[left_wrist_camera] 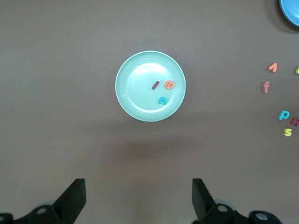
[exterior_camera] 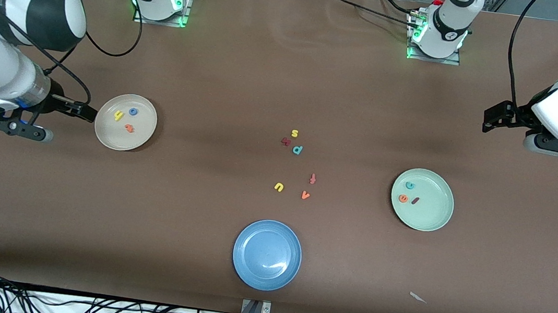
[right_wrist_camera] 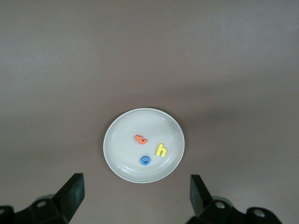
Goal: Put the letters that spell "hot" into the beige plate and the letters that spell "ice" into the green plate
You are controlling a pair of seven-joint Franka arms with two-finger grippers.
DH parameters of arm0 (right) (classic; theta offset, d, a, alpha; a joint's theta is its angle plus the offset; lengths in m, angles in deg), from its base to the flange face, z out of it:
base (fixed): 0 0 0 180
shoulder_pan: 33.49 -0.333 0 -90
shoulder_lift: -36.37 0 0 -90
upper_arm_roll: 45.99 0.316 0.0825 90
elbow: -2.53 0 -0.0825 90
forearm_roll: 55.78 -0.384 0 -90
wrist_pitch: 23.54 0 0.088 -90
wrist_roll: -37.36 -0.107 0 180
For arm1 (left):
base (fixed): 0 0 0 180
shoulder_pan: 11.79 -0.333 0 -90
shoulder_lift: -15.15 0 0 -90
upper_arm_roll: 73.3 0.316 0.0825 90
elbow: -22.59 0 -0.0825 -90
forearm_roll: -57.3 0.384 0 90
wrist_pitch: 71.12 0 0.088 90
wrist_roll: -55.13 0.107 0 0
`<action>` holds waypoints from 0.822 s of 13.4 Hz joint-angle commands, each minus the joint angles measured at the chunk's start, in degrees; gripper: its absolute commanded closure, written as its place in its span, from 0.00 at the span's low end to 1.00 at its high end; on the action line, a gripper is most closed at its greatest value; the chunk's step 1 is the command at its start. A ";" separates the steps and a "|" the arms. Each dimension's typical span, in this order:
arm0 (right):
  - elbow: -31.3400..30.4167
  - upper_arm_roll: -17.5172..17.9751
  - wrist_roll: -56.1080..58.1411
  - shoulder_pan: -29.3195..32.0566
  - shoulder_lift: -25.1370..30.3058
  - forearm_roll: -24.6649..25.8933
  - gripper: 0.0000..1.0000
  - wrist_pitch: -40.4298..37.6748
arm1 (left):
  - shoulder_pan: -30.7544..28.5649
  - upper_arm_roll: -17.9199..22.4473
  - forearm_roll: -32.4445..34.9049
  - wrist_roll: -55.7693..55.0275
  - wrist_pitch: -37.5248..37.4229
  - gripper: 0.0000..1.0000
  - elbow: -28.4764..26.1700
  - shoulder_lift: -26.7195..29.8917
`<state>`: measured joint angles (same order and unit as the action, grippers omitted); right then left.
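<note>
Blue plate [exterior_camera: 266, 255] empty — beige plate [exterior_camera: 126, 122] beside open right claw [exterior_camera: 85, 112].

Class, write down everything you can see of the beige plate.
The round, shallow cream-beige plate looks plain, smooth and glazed, with a low raised rim. It lies flat on the brown table toward the right arm's end. Three small foam letters rest inside it, apart from each other: a yellow h, a blue o and an orange t. No gripper touches it.
</note>
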<state>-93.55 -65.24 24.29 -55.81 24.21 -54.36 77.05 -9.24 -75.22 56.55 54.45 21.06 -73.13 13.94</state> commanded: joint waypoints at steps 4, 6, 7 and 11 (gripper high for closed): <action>0.28 16.51 2.86 18.70 3.72 0.25 0.00 -1.18 | -0.35 -0.10 -1.18 0.50 -0.87 0.00 1.76 -0.55; -0.95 16.87 4.36 19.07 5.65 0.25 0.00 -0.74 | -0.35 -0.01 -0.83 0.50 -0.86 0.00 1.67 -0.46; -1.13 17.31 4.45 19.33 6.53 0.25 0.00 -0.48 | -0.44 -0.01 -0.91 0.50 -0.95 0.00 1.58 -0.46; -0.34 19.16 4.45 20.91 6.80 0.08 0.00 -0.56 | -0.44 -0.01 -0.65 0.50 -1.13 0.00 1.58 -0.46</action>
<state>-93.42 -47.59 27.73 -36.48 29.99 -54.35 76.93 -9.28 -75.22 56.55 54.45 21.06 -72.86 13.95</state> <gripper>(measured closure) 0.000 0.000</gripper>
